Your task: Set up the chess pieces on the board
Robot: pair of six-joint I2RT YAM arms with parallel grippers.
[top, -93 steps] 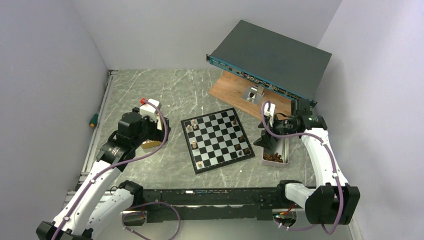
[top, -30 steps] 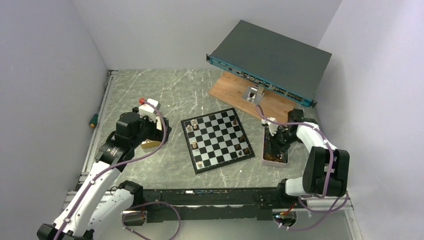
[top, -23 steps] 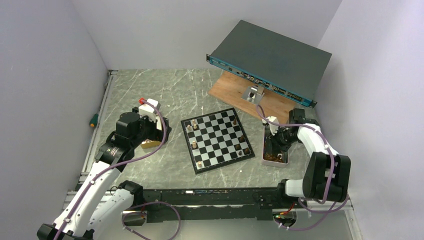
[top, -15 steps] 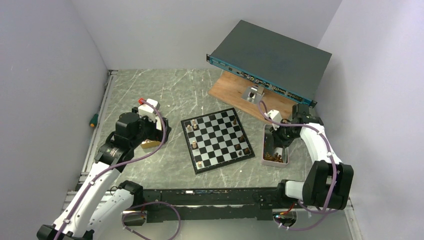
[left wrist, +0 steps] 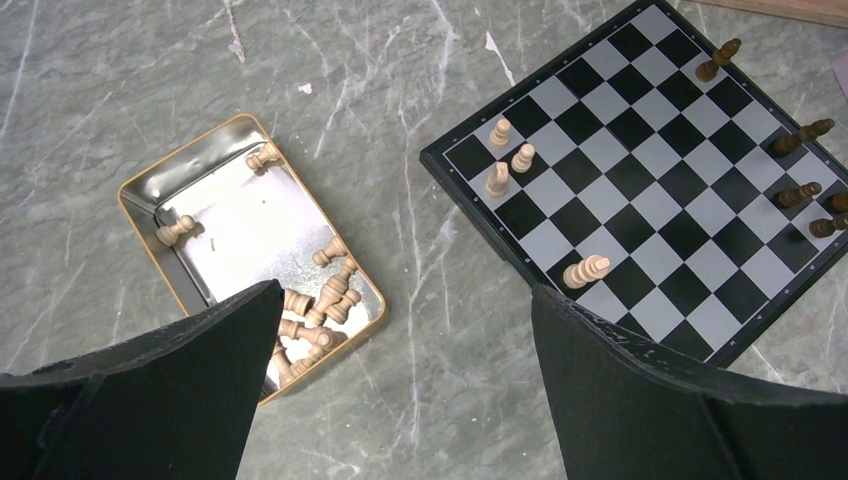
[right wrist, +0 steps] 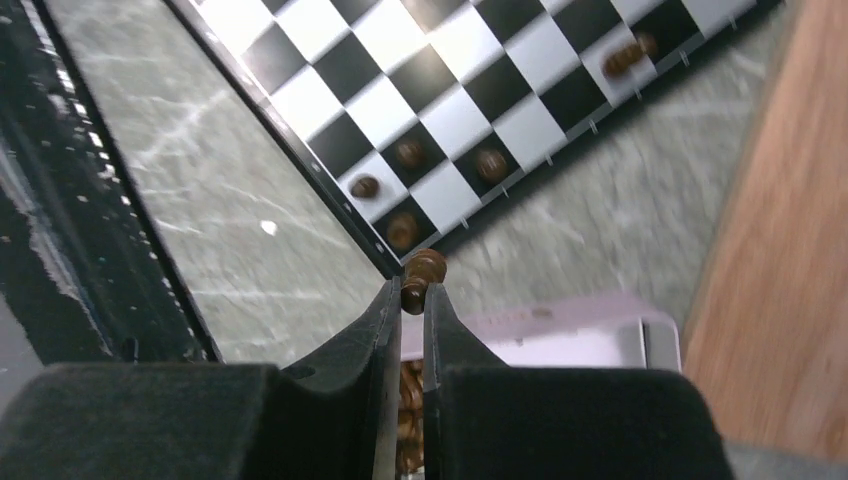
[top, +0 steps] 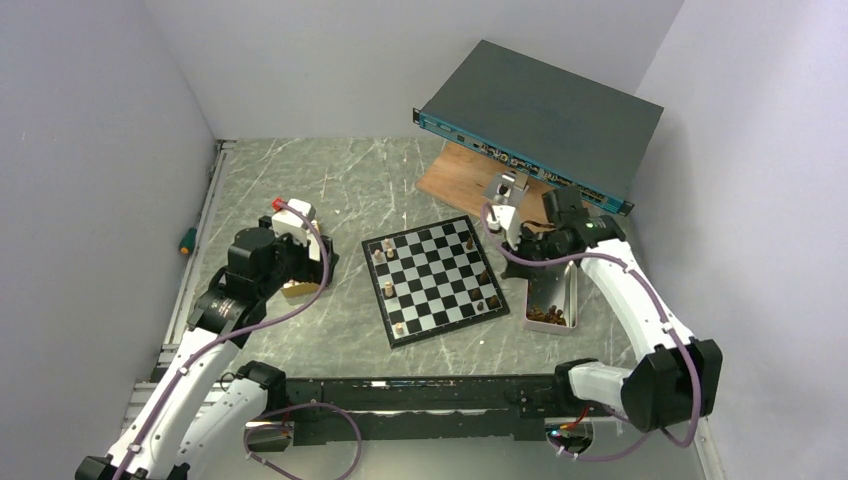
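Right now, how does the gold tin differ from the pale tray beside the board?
The gold tin holds light tan pieces and lies left of the board; the pale tray holds dark brown pieces and lies right of it. The tin's rim is gold, the tray's pale. Both are open and rest on the table.

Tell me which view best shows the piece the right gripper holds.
Right wrist: the dark brown piece is pinched in the right gripper, close up. In top external it cannot be made out; left wrist misses it.

checkered board, few pieces, brown piece held
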